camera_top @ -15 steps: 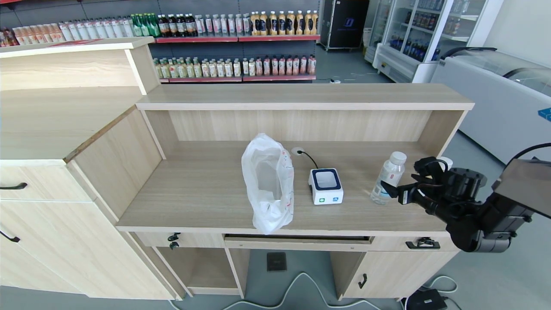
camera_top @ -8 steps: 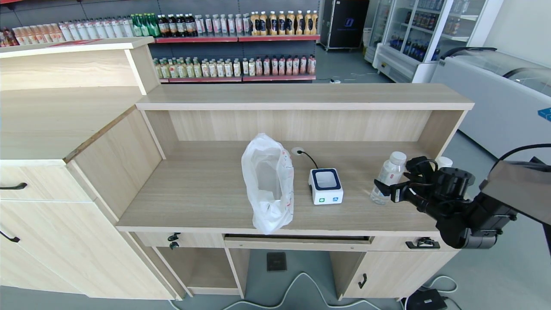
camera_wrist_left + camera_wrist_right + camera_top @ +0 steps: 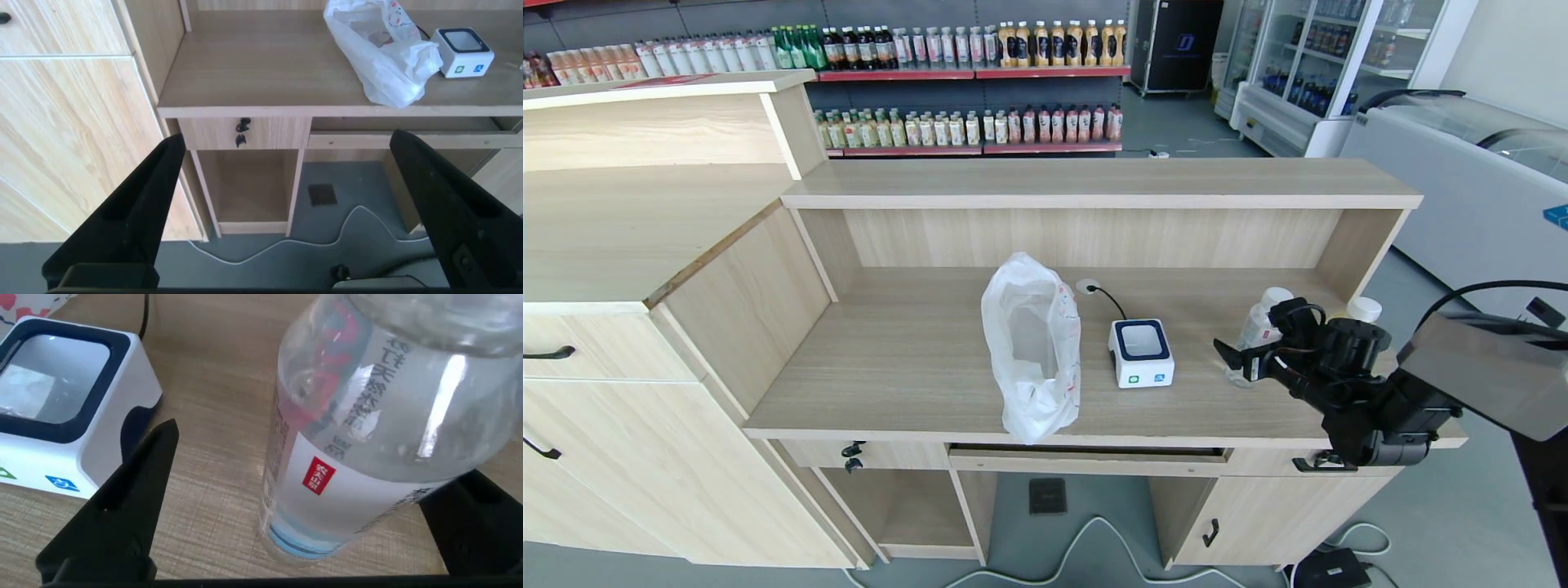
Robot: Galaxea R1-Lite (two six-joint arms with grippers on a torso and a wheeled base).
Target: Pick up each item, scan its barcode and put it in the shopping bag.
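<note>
The water bottle (image 3: 359, 433) stands upright on the counter (image 3: 915, 359), toward its right end and near the front edge. The right end effector (image 3: 302, 464) is open around it, one finger on each side of the lower body. Whether either finger is touching the plastic I cannot tell, but the jaws have plainly not closed.

By my reading the task is at its very start. This first item is not yet gripped or lifted, so scanning and bagging are left to do. A second item with a white cap (image 3: 1364, 309) waits at the counter's right end, mostly hidden behind the arm, and needs the same three steps.

The scanner (image 3: 1141, 353) sits just beside the bottle toward the middle of the counter, window facing up and cable running to the back. The shopping bag (image 3: 1033, 359) stands beyond it near the front edge, its mouth open (the film is too cloudy to say whether anything lies inside).

The left end effector (image 3: 288, 137) is also open and holds nothing. It hangs out in front of the counter's left part, well apart from the items.

As for print, the bottle's clear label carries a small red square mark and columns of dark characters, with pinkish printing higher up. The scanner's front face shows one green and one blue icon. The bag has some red print near its top, too small to make out.
</note>
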